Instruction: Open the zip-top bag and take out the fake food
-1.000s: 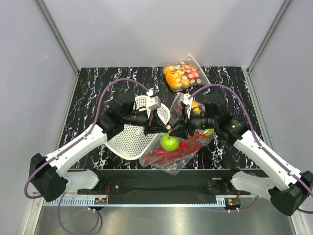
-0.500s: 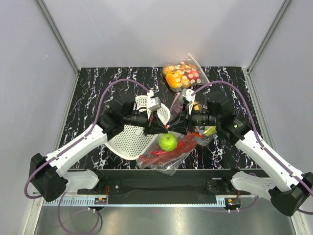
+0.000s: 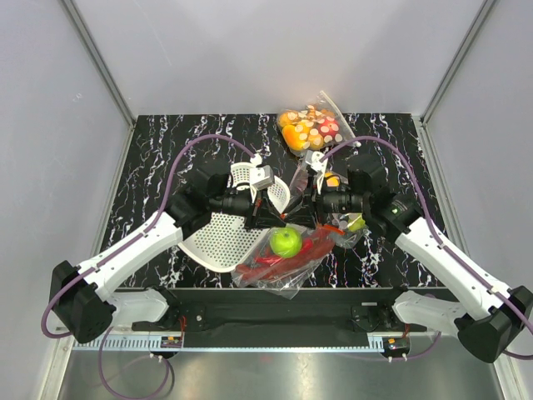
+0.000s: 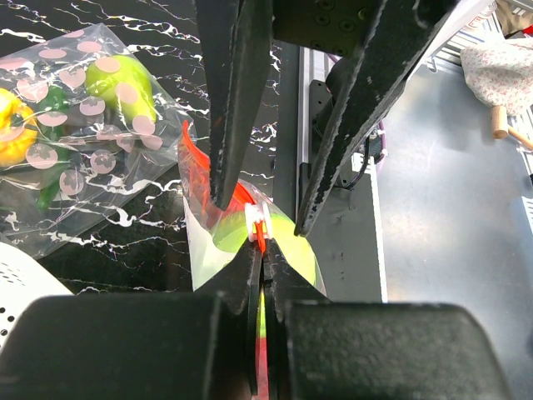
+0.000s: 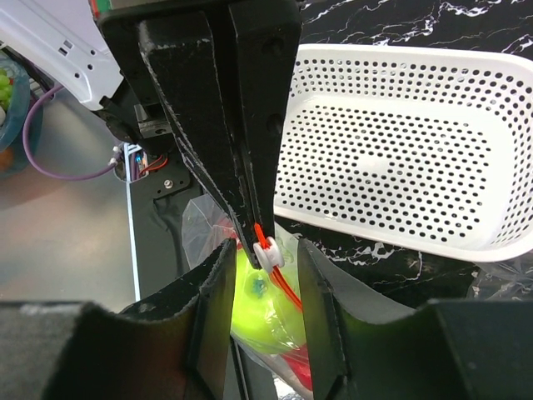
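The zip-top bag (image 3: 279, 271) lies at the near middle of the table, its mouth lifted. Through it show the green apple (image 3: 287, 242), the red lobster (image 3: 312, 248) and a thin red piece, maybe the chili. My left gripper (image 3: 273, 218) is shut on the bag's orange-red zip strip (image 4: 261, 237), seen in the left wrist view (image 4: 263, 254). My right gripper (image 3: 301, 213) faces it tip to tip, open. In the right wrist view (image 5: 262, 250) its fingers (image 5: 218, 287) stand on either side of the white slider (image 5: 271, 254) without touching it. The apple (image 5: 262, 300) hangs below.
A white perforated basket (image 3: 218, 237) lies left of the bag, under my left arm; it also shows in the right wrist view (image 5: 416, 158). One polka-dotted bag of fruit (image 3: 310, 129) sits at the back, another (image 4: 75, 142) lies under my right arm.
My right gripper has moved a little back and left, closing in on the left gripper's tips and the slider. The left gripper keeps its hold on the strip.
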Controlling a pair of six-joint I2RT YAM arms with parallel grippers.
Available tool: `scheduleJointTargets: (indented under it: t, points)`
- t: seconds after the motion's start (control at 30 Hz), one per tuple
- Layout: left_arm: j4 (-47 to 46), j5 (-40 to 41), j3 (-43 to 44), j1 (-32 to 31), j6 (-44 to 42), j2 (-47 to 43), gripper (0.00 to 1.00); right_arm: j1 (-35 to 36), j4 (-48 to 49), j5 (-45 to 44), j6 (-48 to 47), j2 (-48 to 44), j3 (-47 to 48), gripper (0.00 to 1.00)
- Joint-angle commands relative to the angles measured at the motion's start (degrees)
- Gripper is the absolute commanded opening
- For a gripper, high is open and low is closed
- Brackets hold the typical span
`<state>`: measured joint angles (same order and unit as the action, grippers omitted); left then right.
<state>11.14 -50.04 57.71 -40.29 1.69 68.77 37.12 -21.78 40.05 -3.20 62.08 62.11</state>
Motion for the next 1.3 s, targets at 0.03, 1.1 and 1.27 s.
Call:
scheduleJointTargets:
  t: [0.03,1.1,1.27]
  points:
    - [-2.6,-0.5,2.1,-0.3,-1.0,-0.7,0.0,0.3,1.2,2.0,-0.8,0.8,0.7,0.43]
    - [-15.0,11.3,-4.6,1.6,6.5,-6.9,0.0,0.3,-2.7,-3.3,-1.4,-0.9,-1.2,0.01]
    - [-15.4,15.4,-5.5,5.0,9.3,-9.4,0.0,0.3,-2.9,-5.8,-0.3,-2.9,-2.0,0.01]
